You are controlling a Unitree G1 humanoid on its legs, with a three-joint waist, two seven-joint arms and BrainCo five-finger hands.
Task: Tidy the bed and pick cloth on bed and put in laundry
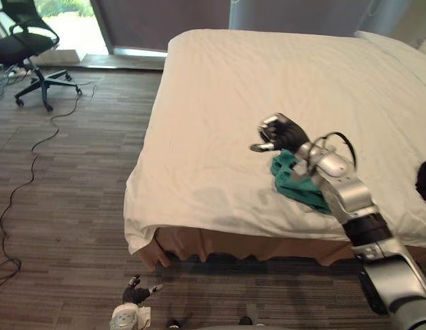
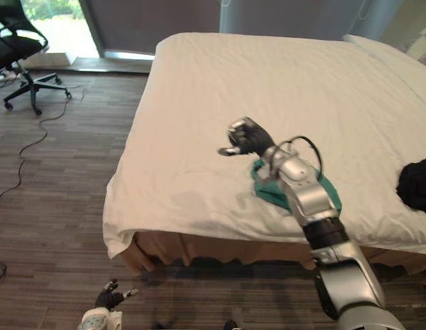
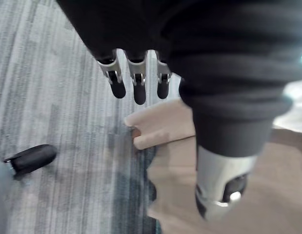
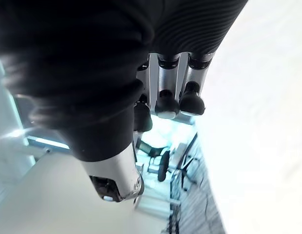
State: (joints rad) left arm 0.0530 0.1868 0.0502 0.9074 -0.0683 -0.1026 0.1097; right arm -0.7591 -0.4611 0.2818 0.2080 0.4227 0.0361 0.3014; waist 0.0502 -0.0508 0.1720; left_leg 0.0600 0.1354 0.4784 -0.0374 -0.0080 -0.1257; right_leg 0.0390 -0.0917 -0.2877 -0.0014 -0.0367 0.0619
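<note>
- The bed (image 1: 268,75) runs from the middle of the view to its right side; its white sheet lies mostly smooth, with light creases.
- Its near edge faces the robot, and the sheet hangs over a tan bed skirt (image 1: 233,244) there.
- The near left corner of the bed droops lowest, just above the carpeted floor (image 1: 68,192).
- Left of the bed the floor is a broad open strip, with a black office chair (image 1: 27,48) well apart at the far end by the window.
- A pillow (image 1: 395,45) lies at the far right of the bed.
- The right hand (image 1: 283,132) is held above the sheet, a little in from the near edge, its fingers curled in loosely with nothing between them and the thumb sticking out to the side.
- The teal cloth (image 1: 285,172) lies bunched on the sheet close to the near edge, just behind that hand and partly under the forearm; the hand is not touching it.
- A black cloth (image 1: 425,180) lies on the bed at the right, well apart from the hand.
- The left hand (image 1: 135,295) hangs low over the floor in front of the bed's near left corner, fingers relaxed and empty.
</note>
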